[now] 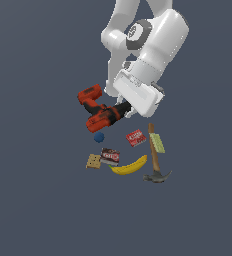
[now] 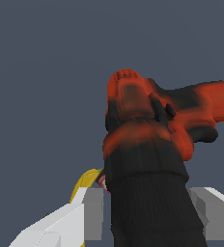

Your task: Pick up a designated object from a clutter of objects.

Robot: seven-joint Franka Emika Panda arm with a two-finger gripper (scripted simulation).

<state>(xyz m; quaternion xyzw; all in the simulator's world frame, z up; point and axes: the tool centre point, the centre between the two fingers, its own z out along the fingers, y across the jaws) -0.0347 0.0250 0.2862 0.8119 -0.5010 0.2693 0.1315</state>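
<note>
Red-orange and black, the drill [image 1: 99,111] sat in my claw [image 1: 124,111], which was clenched on its black chuck end; in the wrist view my two pale fingers [image 2: 87,212] stood on either side of that dark ribbed barrel [image 2: 150,202], pressed close against it. The drill appeared to hang above the rest of the clutter, though I could not tell for certain from the exterior view whether it had fully cleared the counter [image 1: 38,200]. Just below the drill lay the small blue ball [image 1: 99,137]; farther from the drill lay the red box [image 1: 136,137], the dark box [image 1: 110,156], the cracker square [image 1: 93,161], the banana [image 1: 128,166], the pale green block [image 1: 157,143] and the hammer [image 1: 155,165]. By my judgement the grasp was made and what remained was raising the drill well clear of the others
</note>
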